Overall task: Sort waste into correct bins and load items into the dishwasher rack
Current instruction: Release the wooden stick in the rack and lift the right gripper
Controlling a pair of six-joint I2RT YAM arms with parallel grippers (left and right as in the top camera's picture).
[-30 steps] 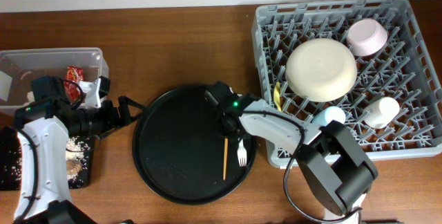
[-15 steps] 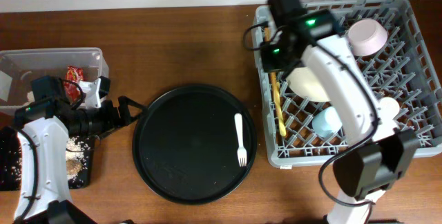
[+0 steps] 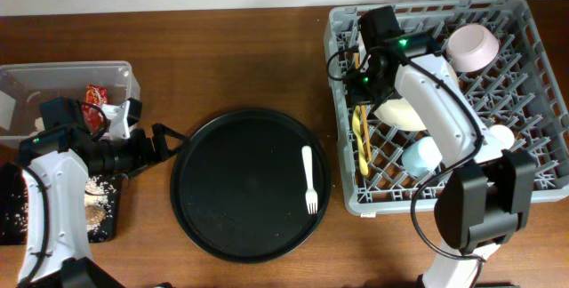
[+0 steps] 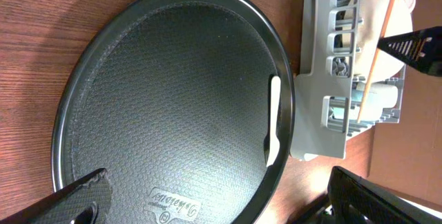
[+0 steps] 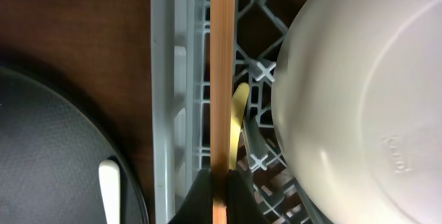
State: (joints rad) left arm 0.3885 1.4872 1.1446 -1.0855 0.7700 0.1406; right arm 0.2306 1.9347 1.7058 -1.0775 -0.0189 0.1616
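My right gripper (image 5: 219, 175) is shut on a thin orange-brown stick (image 5: 222, 58), held over the left side of the grey dishwasher rack (image 3: 516, 190) beside the large cream plate (image 3: 413, 88). A thin yellow utensil (image 5: 239, 110) lies in the rack just behind the stick. The rack also holds a pink bowl (image 3: 471, 46), a light blue cup (image 3: 425, 155) and a small cream cup (image 3: 493, 141). A white plastic fork (image 3: 308, 177) lies on the round black tray (image 3: 231, 190). My left gripper (image 3: 164, 141) stands open and empty at that tray's left edge.
At the far left stands a clear tub (image 3: 27, 79) with a red wrapper (image 3: 95, 95) and white tissue inside. In front of it a shallow black tray (image 3: 107, 226) holds rice grains. Bare wooden table lies between the round tray and the rack.
My right gripper lifted the stick off the round tray and carried it to the rack's left side, then shifted it slightly lower there. The left arm has not moved.
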